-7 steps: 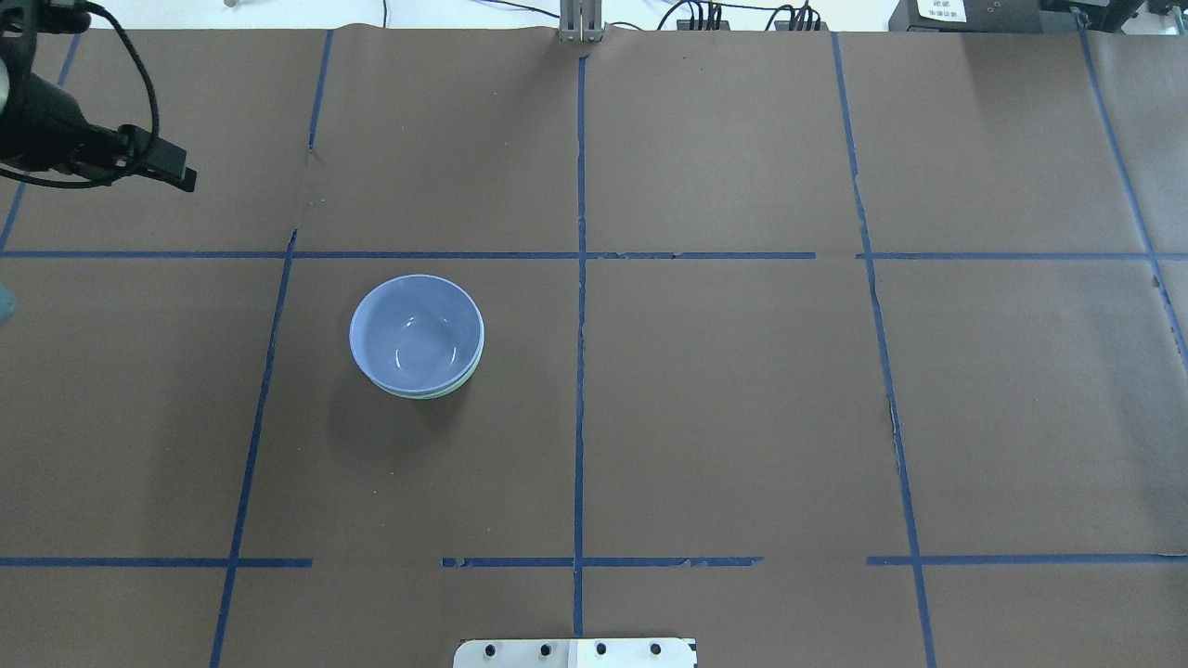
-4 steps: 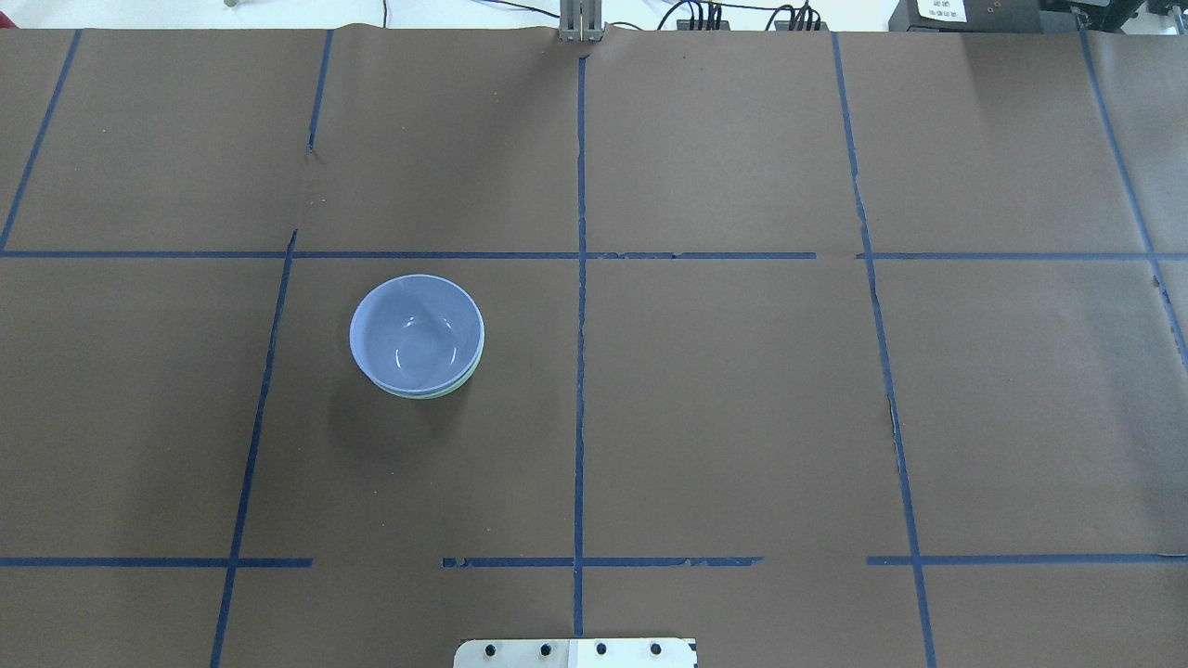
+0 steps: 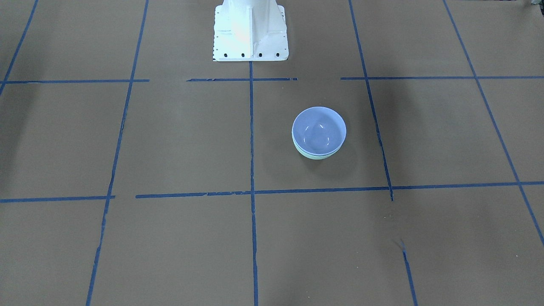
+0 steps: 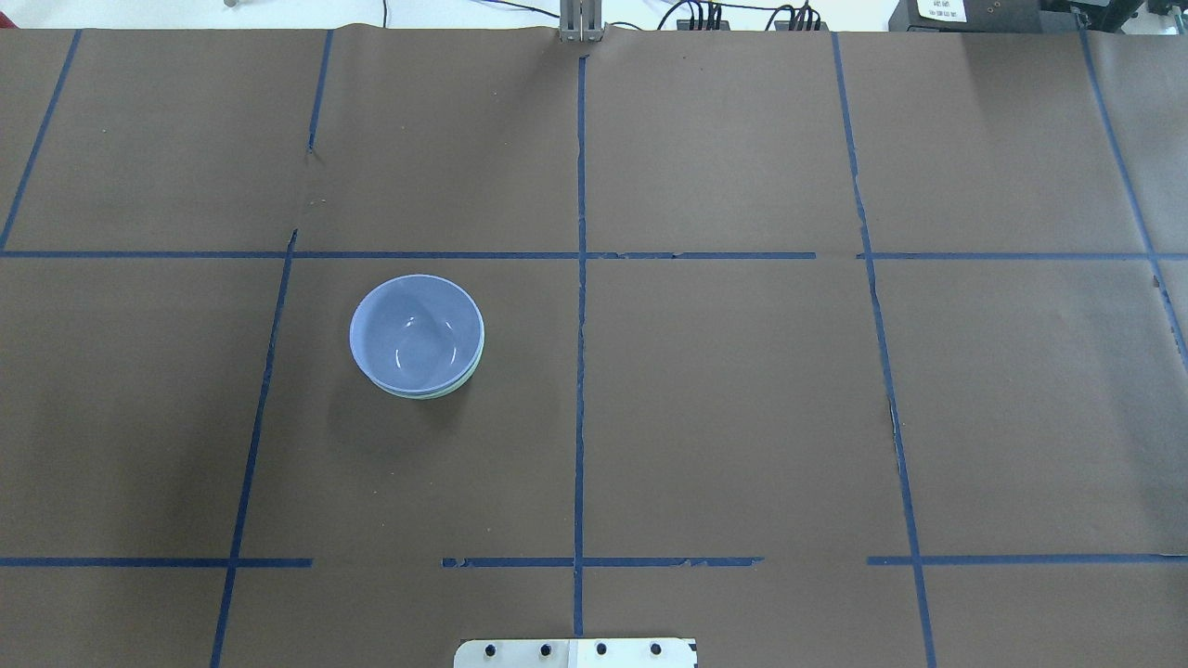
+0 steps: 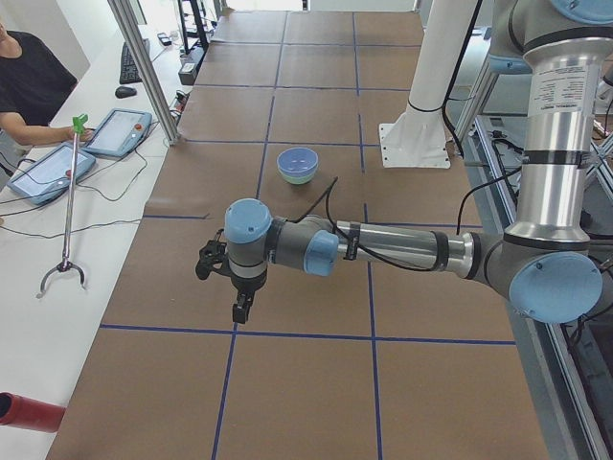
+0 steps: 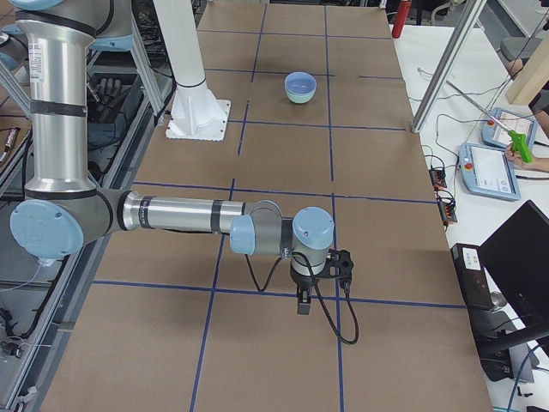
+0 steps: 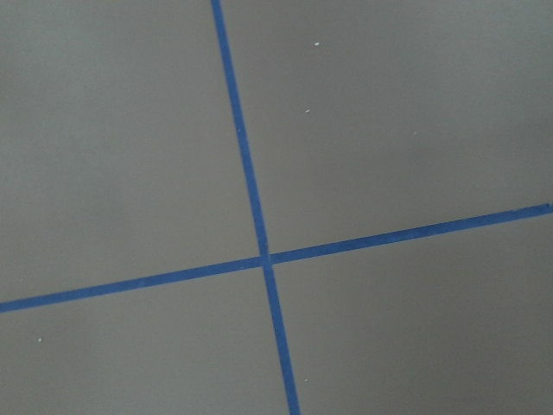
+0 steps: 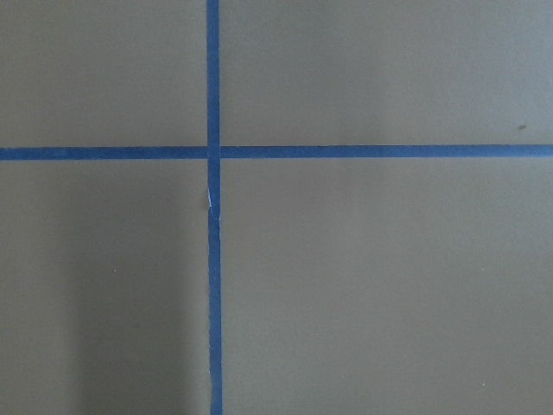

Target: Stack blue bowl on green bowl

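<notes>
The blue bowl (image 4: 416,332) sits nested inside the green bowl (image 4: 438,393), left of the table's middle; only the green rim shows beneath it. The stack also shows in the front view, blue bowl (image 3: 318,131) on green bowl (image 3: 316,156). My left gripper (image 5: 240,310) shows only in the exterior left view, hanging over the table's left end, far from the bowls. My right gripper (image 6: 302,305) shows only in the exterior right view, over the right end. I cannot tell whether either is open or shut.
Brown paper with a blue tape grid (image 4: 581,371) covers the table. The white robot base (image 3: 250,29) stands at the table's robot-side edge. Both wrist views show only paper and tape crossings (image 7: 264,258). Operators' tablets (image 5: 115,132) lie beyond the far side.
The left gripper, at the overhead view's upper left edge one second ago, has gone out of that view. The bowls have not moved.
</notes>
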